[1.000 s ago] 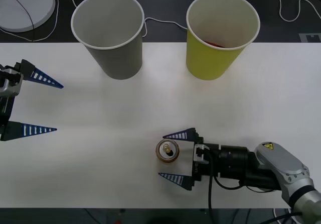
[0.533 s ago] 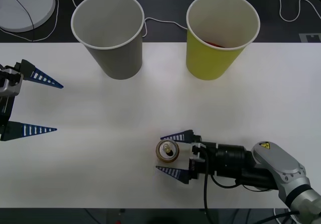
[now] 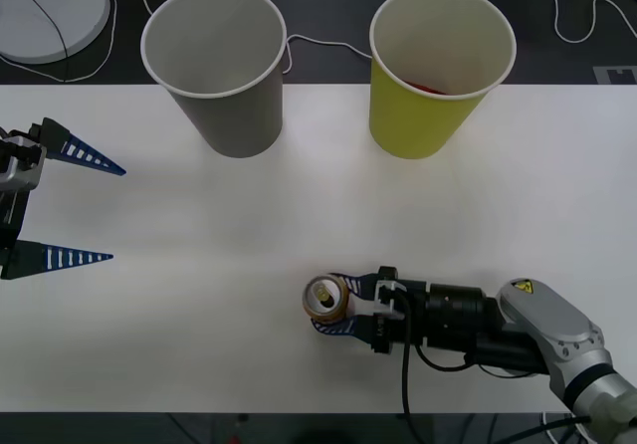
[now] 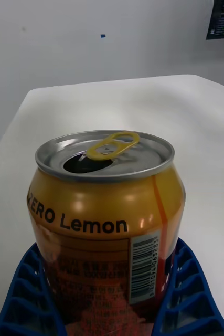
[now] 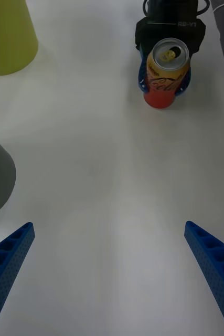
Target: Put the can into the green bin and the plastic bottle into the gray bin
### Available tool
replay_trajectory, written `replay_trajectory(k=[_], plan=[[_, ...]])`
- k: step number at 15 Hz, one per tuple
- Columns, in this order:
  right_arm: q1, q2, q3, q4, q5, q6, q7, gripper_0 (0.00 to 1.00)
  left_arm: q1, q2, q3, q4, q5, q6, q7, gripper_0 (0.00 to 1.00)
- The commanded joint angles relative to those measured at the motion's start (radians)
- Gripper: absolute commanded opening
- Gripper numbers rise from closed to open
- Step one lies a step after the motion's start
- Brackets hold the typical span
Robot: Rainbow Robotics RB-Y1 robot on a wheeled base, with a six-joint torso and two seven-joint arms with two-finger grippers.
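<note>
White counter (image 3: pixel 199 295): can (image 3: pixel 326 300) upright near front edge, clamped btwn right end effector (image 3: pixel 338 308) fingers. Green bin (image 3: pixel 441 66) lies well apart, far side, probably slightly right. Left end effector (image 3: pixel 85 208) spread, idle.

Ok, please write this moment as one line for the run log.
right gripper: shut on can, near table edge | left gripper: open, idle at left | green bin, gray bin: upright, far side
</note>
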Motion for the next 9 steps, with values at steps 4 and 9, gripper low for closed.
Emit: replay_trajectory(k=[4, 9], plan=[[-0.015, -0.057, -0.009, -0.054, -0.007, -0.007, -0.098, 0.00, 0.000, 0.000, 0.000, 0.000, 0.000, 0.000, 0.000, 1.00], [-0.012, -0.157, -0.069, -0.183, 0.076, -0.052, -0.320, 0.00, 0.000, 0.000, 0.000, 0.000, 0.000, 0.000, 0.000, 1.00]])
